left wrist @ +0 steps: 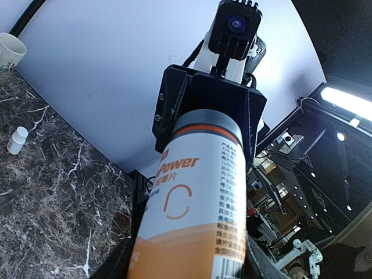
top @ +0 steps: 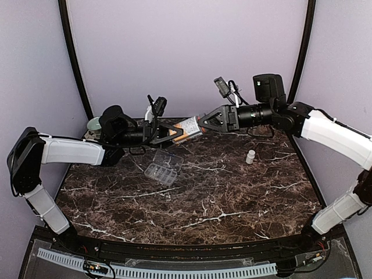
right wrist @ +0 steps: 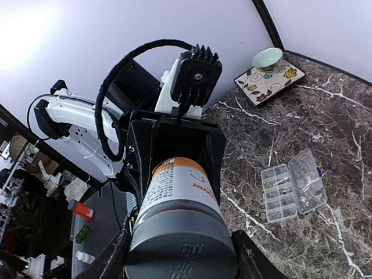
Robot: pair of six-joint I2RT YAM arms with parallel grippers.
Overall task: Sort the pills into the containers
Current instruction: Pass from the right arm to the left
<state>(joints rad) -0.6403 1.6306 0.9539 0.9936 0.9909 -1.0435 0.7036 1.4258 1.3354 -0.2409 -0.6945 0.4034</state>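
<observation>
sorting barely begun: pill bottle (top: 189, 128) hangs midair, left gripper (top: 174, 132) clamping its base, right gripper (top: 201, 123) clamping its cap (right wrist: 180, 244), open organizer box (top: 163, 167) lying on the table (top: 232, 197) nearby, nothing poured yet.

Both arms stretch inward at the far side, meeting mid-air; the left gripper (top: 172, 133) and right gripper (top: 201, 123) each clamp opposite ends of one bottle (top: 188, 128).

We found the bottle (top: 189, 128) lifted over the table's (top: 232, 197) far side, between the left gripper (top: 173, 131) at its left end and the right gripper (top: 203, 123) at its right. Below it and nearer us lay the organizer box (top: 163, 167). The small vial (top: 250, 156) stood well to the right, and a cup (right wrist: 267, 57) sat on a plate (right wrist: 274, 87) in the far-left corner.
</observation>
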